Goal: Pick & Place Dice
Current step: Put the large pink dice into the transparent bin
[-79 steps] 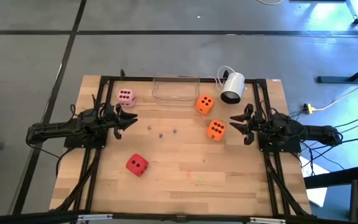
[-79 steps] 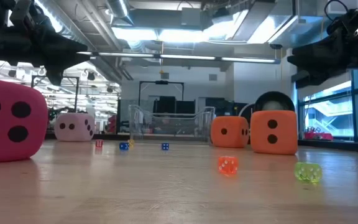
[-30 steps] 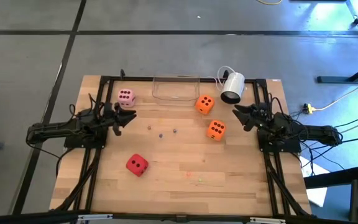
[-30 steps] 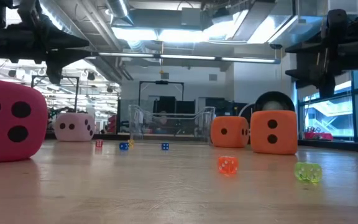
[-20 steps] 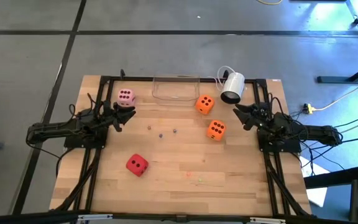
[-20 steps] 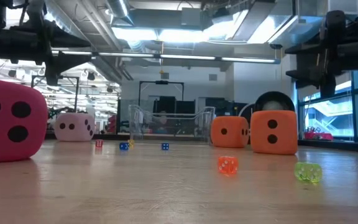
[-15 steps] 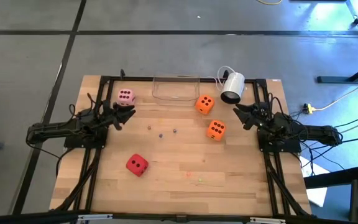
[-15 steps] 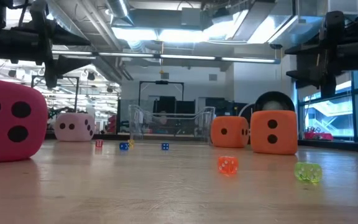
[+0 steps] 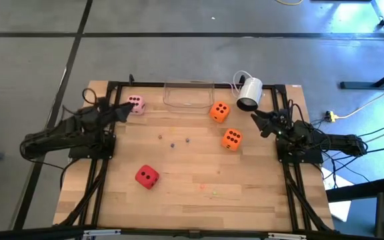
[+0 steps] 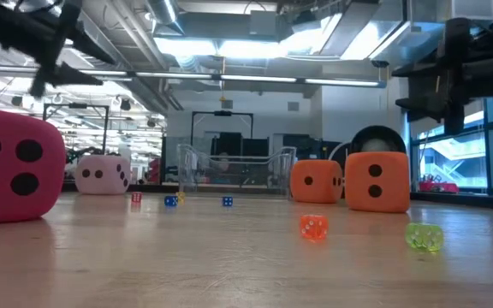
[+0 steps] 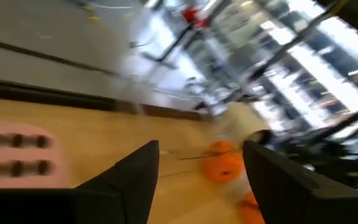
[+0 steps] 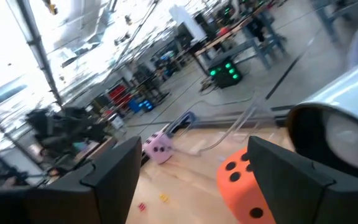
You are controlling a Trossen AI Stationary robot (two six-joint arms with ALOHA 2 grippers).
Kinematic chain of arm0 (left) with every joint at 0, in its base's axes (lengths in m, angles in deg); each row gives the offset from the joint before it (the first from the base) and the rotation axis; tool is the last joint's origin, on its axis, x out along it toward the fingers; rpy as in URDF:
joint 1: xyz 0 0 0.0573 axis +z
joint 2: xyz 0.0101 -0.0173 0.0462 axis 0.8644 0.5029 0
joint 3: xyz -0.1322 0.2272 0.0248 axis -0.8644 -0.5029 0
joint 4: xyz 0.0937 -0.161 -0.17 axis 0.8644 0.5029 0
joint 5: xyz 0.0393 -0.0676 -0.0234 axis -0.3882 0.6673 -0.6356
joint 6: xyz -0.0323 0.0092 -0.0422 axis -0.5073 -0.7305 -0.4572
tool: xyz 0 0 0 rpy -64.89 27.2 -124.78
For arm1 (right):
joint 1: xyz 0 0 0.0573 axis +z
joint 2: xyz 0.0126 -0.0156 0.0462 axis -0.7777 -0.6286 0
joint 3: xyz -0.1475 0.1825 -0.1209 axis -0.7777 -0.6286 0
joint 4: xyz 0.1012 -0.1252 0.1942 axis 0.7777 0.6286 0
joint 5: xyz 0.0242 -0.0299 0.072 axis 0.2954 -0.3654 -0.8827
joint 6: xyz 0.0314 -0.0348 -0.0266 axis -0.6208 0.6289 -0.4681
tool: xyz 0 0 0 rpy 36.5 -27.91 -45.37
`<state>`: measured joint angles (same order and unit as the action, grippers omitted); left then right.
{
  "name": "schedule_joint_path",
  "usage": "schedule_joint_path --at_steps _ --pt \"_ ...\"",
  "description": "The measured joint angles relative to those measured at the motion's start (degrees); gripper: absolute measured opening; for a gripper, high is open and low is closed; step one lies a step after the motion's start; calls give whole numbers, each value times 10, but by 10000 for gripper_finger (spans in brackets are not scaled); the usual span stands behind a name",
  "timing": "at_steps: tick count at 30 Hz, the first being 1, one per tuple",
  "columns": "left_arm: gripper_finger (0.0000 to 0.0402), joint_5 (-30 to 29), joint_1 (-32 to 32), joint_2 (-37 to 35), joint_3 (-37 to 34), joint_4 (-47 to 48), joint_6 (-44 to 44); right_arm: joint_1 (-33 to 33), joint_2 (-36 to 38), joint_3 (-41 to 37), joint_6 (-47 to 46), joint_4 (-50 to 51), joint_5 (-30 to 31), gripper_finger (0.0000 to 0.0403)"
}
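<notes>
Four dice rest on the wooden table, each on one face. The pale pink one (image 9: pixel 136 104) sits near the far left, two orange ones (image 9: pixel 219 111) (image 9: pixel 231 139) toward the right, and the red one (image 9: pixel 147 176) nearer the front. My left gripper (image 9: pixel 123 109) hovers open just left of the pink die, which fills the corner of the left wrist view (image 11: pixel 14 155). My right gripper (image 9: pixel 255 120) hangs open in the air, right of the orange dice (image 12: pixel 244 180). Neither gripper touches anything.
A clear plastic bin (image 9: pixel 189 95) stands at the far edge, between the pink die and the orange dice. A white camera-like device (image 9: pixel 249 93) with a cord lies at the far right. Tiny coloured bead dice (image 9: pixel 173 142) (image 10: pixel 313 227) (image 10: pixel 424 237) are scattered on the boards.
My left arm has swung toward the table's far left and risen, bringing its gripper close beside the pink die. The right arm has shifted and turned, its gripper opening wider. No die has moved.
</notes>
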<state>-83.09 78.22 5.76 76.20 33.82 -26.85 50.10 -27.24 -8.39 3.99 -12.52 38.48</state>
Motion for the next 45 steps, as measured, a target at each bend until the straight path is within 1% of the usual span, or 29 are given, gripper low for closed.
schedule_joint_path --at_steps 3,7,12,14,16,18,20,21,23,26,28,35,38,41,45 --pt "220 -12 17 70 70 73 2 0 0 0 0 0 14 293" --pt "219 -35 45 173 150 126 57 0 0 0 0 0 15 293" --pt "219 -64 108 304 245 226 90 0 0 0 0 0 15 293" --pt "219 -62 136 341 274 247 88 0 0 0 0 0 15 293" --pt "219 -33 162 370 295 247 78 0 0 0 0 0 15 293" --pt "219 16 182 387 315 244 70 0 0 0 0 0 14 293" --pt "219 77 194 399 331 234 80 0 0 0 0 0 9 293" --pt "219 100 197 404 333 231 97 0 0 0 0 0 5 293" --pt "219 122 202 411 333 212 143 0 0 0 -1 0 1 293" --pt "219 122 206 416 333 187 204 0 0 0 -1 0 1 293" --pt "219 111 207 418 334 168 224 0 0 0 -1 0 1 293" --pt "219 111 207 424 333 97 225 0 0 0 -2 0 0 293" --pt "220 120 207 424 333 93 206 0 0 0 -3 0 0 293" --pt "233 118 207 427 333 107 204 0 0 0 5 0 0 293" --pt "265 111 207 444 333 123 211 0 0 0 31 0 0 293"
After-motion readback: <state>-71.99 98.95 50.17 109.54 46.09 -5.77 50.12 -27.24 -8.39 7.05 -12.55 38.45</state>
